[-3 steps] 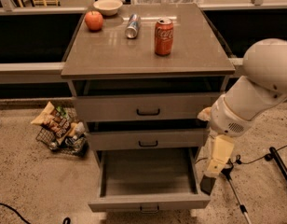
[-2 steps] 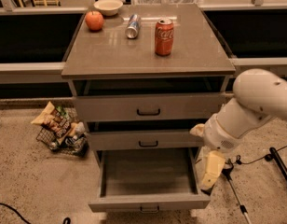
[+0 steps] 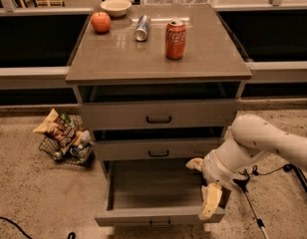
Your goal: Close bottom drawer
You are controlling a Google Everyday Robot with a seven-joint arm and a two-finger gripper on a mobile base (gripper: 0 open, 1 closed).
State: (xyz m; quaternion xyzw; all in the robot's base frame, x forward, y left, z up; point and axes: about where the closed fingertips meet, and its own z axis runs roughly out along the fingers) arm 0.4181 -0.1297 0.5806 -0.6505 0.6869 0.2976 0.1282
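Observation:
The grey cabinet has three drawers. The bottom drawer (image 3: 158,215) is pulled far out, its wide shallow tray bare, its small black handle just visible at the lower edge. The middle drawer (image 3: 158,151) and the top drawer (image 3: 158,114) stick out a little. My gripper (image 3: 211,203) hangs from the white arm (image 3: 265,143) at the bottom drawer's right front corner, pointing down beside its right wall.
On the cabinet top (image 3: 118,59) stand a red soda can (image 3: 175,39), a lying silver can (image 3: 141,28), an apple (image 3: 100,22) and a white bowl (image 3: 116,6). A wire basket of snack bags (image 3: 64,138) sits on the floor at left. A thin stand and cable (image 3: 253,208) are at right.
My arm has swung down and to the left, bringing the gripper lower toward the bottom drawer's right front corner. The drawers have not moved.

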